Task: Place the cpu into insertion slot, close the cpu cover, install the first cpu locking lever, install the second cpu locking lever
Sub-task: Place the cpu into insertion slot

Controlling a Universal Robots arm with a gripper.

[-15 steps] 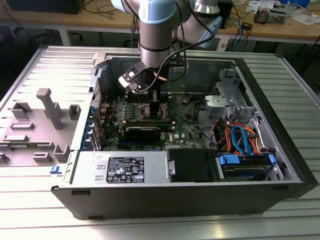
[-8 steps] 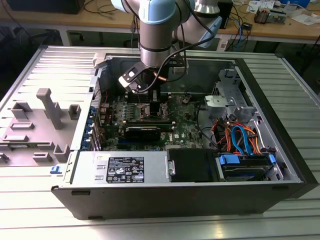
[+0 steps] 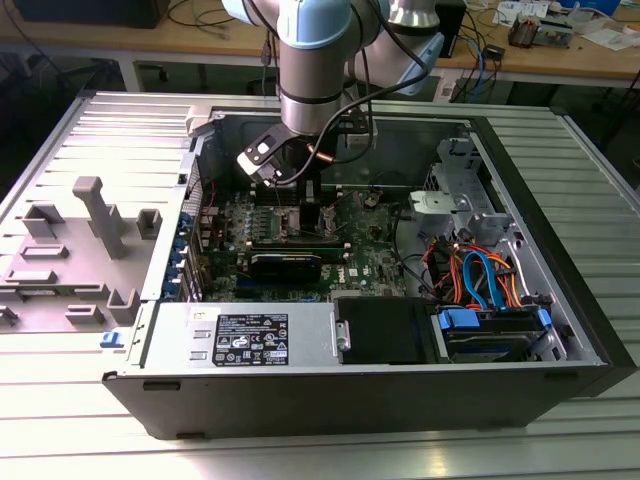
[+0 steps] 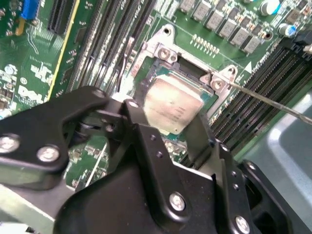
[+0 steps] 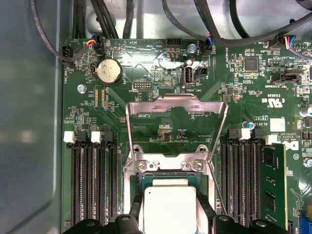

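Lying in insertion slot (image 5: 127, 185), cpu (image 5: 169, 209) (cover (image 5: 176, 103) raised).

The cpu (image 5: 169, 210) lies in the insertion slot (image 5: 168, 175) at the frame's edge, between the gripper's black fingers (image 5: 205, 215). Mid-frame, the cpu cover (image 5: 176, 104) stands hinged open over the green motherboard (image 5: 146, 58), with memory slots (image 5: 92, 180) on both sides.
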